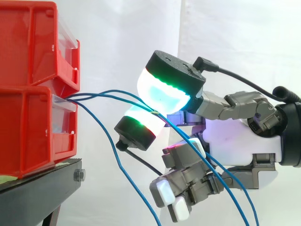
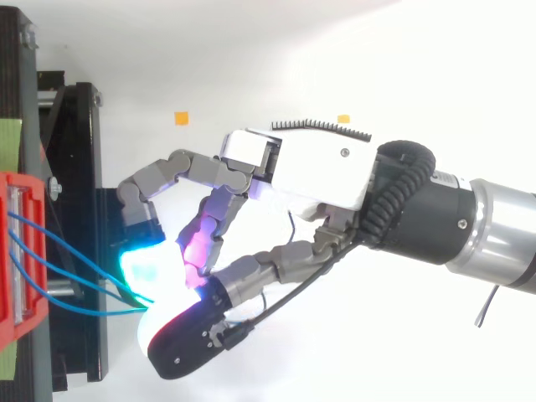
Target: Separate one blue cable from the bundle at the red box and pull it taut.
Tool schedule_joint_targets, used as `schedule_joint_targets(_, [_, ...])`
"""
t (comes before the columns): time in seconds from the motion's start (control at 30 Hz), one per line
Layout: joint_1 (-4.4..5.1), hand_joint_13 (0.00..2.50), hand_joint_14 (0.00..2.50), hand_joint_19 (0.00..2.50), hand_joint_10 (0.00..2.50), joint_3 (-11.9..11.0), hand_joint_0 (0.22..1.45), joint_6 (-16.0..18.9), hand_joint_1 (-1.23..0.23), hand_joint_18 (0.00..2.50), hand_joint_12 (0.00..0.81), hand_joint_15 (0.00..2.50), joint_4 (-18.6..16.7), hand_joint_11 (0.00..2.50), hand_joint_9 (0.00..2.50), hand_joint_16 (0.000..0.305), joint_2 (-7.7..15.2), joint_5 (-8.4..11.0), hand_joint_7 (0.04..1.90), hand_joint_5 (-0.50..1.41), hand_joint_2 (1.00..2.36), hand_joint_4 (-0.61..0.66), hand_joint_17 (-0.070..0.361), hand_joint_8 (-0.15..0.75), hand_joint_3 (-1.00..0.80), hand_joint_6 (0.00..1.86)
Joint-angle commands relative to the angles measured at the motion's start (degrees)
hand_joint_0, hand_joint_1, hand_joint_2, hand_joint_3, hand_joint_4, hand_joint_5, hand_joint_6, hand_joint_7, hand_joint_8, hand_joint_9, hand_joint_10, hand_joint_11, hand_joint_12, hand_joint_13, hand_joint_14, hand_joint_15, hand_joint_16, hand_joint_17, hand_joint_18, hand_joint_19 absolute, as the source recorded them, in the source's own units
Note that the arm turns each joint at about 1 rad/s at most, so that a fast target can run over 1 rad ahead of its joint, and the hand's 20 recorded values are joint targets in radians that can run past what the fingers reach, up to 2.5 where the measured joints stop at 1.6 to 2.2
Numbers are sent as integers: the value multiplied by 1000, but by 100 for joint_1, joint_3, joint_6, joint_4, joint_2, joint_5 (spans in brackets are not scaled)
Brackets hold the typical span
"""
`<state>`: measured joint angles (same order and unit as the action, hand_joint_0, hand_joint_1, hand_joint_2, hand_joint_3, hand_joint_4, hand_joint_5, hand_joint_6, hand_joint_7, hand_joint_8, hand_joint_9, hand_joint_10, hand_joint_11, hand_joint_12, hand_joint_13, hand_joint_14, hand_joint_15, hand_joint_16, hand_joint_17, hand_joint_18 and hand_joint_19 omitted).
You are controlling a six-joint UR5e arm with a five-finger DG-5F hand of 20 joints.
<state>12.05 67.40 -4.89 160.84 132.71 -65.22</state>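
Observation:
Two red bins (image 1: pixel 28 136) stand stacked on a black stand (image 1: pixel 37 193) at the left. Three thin blue cables (image 1: pixel 113 96) come out of the lower bin's front and run to the right. My hand (image 1: pixel 235 146) reaches in from the right, and two of its glowing pads (image 1: pixel 160 92) pinch a blue cable between them a short way from the bin. The other fingers are curled below. One loose cable (image 1: pixel 117 165) sags down in front of the stand. From above, the cables (image 2: pixel 75 268) leave the red bin (image 2: pixel 12 251) and meet between the pads of my hand (image 2: pixel 310 167).
The black stand (image 2: pixel 84 209) juts out under the bins, close to the fingertips. Two small orange markers (image 2: pixel 181 118) lie on the white floor beyond the hand. A white curtain hangs behind the work.

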Motion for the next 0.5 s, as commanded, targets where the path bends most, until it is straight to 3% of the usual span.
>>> schedule_joint_targets(0.0, [-1,1143,28,813,32,-8,485,6,-514,935,439,773,-9,1059,1433,61,0,1,1216,-65,1000,-62,136,324,-500,836])
schedule_joint_targets(0.27, [-1,1179,26,782,31,1,406,-3,-500,995,484,767,-18,1026,1441,71,0,1,1179,-72,1000,18,161,370,-500,805])
schedule_joint_targets(0.47, [-10,1173,26,770,31,10,387,6,-613,1002,497,760,-53,1034,1388,75,0,-8,1178,-100,1000,77,168,392,-500,796])
